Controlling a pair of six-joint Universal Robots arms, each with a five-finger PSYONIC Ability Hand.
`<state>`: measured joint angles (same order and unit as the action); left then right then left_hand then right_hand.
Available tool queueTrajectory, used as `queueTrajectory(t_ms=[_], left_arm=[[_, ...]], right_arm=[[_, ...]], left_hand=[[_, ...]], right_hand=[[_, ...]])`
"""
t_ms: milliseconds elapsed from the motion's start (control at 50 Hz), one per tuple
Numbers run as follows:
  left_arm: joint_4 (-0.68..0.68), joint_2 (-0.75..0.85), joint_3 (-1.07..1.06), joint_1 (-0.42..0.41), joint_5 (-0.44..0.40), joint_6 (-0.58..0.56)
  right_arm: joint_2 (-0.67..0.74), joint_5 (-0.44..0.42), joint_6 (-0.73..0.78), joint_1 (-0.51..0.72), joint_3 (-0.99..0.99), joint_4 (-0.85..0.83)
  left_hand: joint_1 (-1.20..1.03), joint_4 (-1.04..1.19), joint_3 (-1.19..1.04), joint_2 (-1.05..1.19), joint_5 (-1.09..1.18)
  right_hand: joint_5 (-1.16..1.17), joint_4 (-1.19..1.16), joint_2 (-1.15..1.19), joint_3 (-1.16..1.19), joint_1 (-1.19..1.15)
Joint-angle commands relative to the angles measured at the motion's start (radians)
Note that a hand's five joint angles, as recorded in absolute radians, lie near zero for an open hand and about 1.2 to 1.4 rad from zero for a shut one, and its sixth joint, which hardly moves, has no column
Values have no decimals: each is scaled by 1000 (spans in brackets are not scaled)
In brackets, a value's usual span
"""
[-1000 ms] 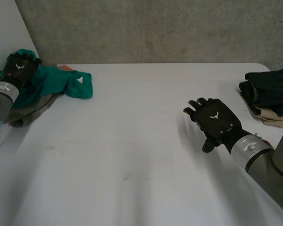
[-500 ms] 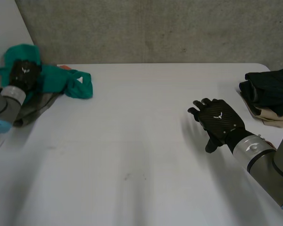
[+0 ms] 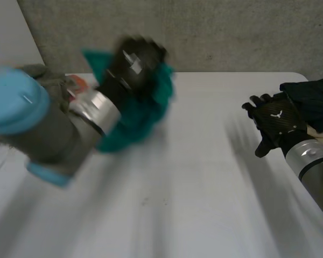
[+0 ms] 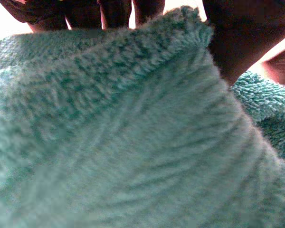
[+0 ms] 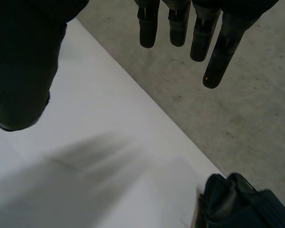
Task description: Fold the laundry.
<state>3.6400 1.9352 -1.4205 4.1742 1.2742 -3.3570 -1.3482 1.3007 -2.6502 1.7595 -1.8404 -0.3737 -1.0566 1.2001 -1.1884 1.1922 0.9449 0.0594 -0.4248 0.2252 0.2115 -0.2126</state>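
The left arm (image 3: 48,123) reaches well forward and up over the white worktop (image 3: 194,177), its light-blue cap close to the head camera and its grey forearm slanting toward the far edge. It is blurred by motion. From it hangs the teal terry towel (image 3: 137,115), lifted clear of the worktop in a loose bunch left of the middle.

At the worktop's right edge lies a stack of dark folded clothes (image 3: 312,97). Behind the left arm, at the far left corner, a grey-olive garment (image 3: 51,80) lies with a small orange scrap (image 3: 76,83) beside it.

The left hand (image 3: 133,58) is raised above the towel, knuckles up. In the left wrist view its fingers (image 4: 114,8) come down on one side of a towel edge and its thumb (image 4: 237,38) on the other, so the hand is clenched on the towel.

The right hand (image 3: 277,119) hovers palm down just beside the dark stack. In the right wrist view its fingers (image 5: 176,23) hang straight and released, the thumb (image 5: 19,66) spread wide, holding nothing.

Half a second ago the left hand was low at the far left corner, on the towel where it lay over the grey-olive garment. It has since swung up and toward the middle, taking the towel with it. The right hand has shifted from the middle right toward the dark stack.
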Motion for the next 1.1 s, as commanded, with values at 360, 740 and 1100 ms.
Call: queueTrajectory(t_ms=[360,740,1100], left_arm=[[-247,-197,-133,-5,67,-30],[-316,-21,-241,113,73,-21],[-385,234,-75,83,249,-35]], right_arm=[[-40,-4,-22,60,87,217],[-66,6,-51,294,92,434],[165,203,-91,469,139,214]], left_hand=[[870,-1013,1001,-1005,-932],[758,-902,890,-894,-821],[345,-489,477,-481,-408]], right_hand=[[-59,250,-51,-37,38],[-59,250,-51,-37,38],[217,-27,226,240,-239]])
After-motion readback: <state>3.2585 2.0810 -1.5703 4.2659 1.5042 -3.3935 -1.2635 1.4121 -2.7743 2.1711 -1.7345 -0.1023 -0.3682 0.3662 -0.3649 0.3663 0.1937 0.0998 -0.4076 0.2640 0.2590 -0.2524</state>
